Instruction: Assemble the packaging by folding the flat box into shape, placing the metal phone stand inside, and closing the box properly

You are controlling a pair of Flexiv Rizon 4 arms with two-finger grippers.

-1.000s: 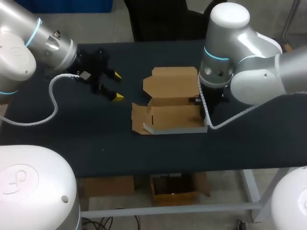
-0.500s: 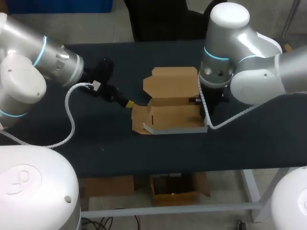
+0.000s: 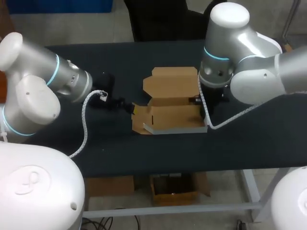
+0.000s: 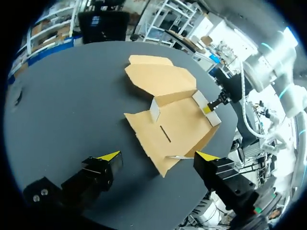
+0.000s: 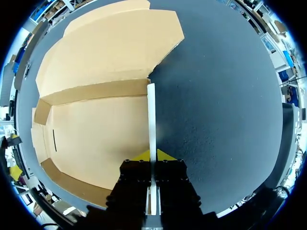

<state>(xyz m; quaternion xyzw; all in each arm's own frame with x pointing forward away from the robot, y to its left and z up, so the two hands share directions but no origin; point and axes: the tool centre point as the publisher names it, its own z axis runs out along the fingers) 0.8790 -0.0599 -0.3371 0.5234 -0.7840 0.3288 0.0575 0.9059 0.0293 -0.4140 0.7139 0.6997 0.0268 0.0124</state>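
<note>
Mid-frame, my right gripper point(image 5: 152, 154) pinches the box point(image 3: 172, 117) by its right wall; my left gripper point(image 4: 157, 156) gapes open at its left corner.

The left end effector point(image 4: 158, 155) hangs over the dark tabletop point(image 4: 62, 110) with its yellow-tipped fingers spread wide. The near corner of the half-folded cardboard box point(image 4: 172, 120) lies between them, touching neither. At the box's far side wall sits the right end effector point(image 4: 209, 107).
</note>
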